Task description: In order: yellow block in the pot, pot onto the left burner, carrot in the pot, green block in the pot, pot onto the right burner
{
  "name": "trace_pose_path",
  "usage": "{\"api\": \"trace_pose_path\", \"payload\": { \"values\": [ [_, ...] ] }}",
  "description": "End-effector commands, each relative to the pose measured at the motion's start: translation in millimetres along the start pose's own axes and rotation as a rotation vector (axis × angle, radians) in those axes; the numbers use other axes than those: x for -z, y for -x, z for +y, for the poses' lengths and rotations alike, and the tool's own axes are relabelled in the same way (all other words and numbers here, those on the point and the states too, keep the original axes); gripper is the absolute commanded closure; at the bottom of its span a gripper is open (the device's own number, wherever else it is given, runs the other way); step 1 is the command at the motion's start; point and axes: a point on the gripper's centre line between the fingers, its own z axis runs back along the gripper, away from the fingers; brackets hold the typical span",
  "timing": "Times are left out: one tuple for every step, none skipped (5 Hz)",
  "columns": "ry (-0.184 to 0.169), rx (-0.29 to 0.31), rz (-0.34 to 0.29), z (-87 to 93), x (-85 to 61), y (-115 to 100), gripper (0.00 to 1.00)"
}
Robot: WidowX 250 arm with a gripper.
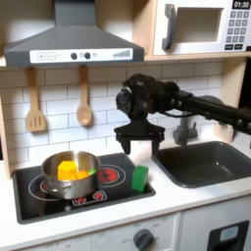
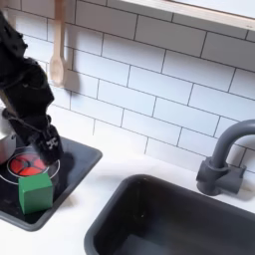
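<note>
Toy kitchen setup, black cooktop [image 1: 29, 204] on a white counter. Steel pot [image 1: 72, 175] sitting on the left burner [image 1: 41, 182] in the first exterior view, with the yellow block [image 1: 65, 171] and what looks like the orange carrot [image 1: 78, 172] inside it, kind of blurring into one yellow-orange lump so hard to separate the two. Green block [image 1: 140, 177] standing upright at the cooktop's right edge in the first exterior view, just beside the right burner [image 1: 110, 175]; in the second exterior view the same green block [image 2: 34, 193] near the red-ringed right burner [image 2: 22, 162], possibly overlapping its edge. Black gripper [image 1: 139, 145] hanging above the green block in the first exterior view, fingers spread apart with a clear gap, nothing between them, not touching the block. In the second exterior view the gripper [image 2: 40, 148] just above and behind the block, pointing down, too dark to read the gap there. Grey sink [image 1: 201, 164] at the first exterior view's right, with the faucet [image 2: 221, 159] behind the basin in the second exterior view. Two wooden utensils on the tiled wall: spatula [image 1: 35, 108] and spoon [image 1: 84, 102]. Range hood [image 1: 69, 39] up top, microwave [image 1: 201, 25] at the upper right.
</note>
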Motion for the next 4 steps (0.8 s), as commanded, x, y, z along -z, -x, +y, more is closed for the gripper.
{"api": "trace_pose_path", "payload": {
  "values": [
    [-0.004, 0.013, 0.005, -17.9, 2.1, 16, 0.0],
    [-0.022, 0.025, 0.054, -22.2, 9.4, 20, 0.0],
    [-0.076, 0.017, 0.147, -21.8, 15.4, 25, 0.0],
    [-0.083, 0.028, 0.116, -19.8, 15.9, 25, 0.0]
  ]
}}
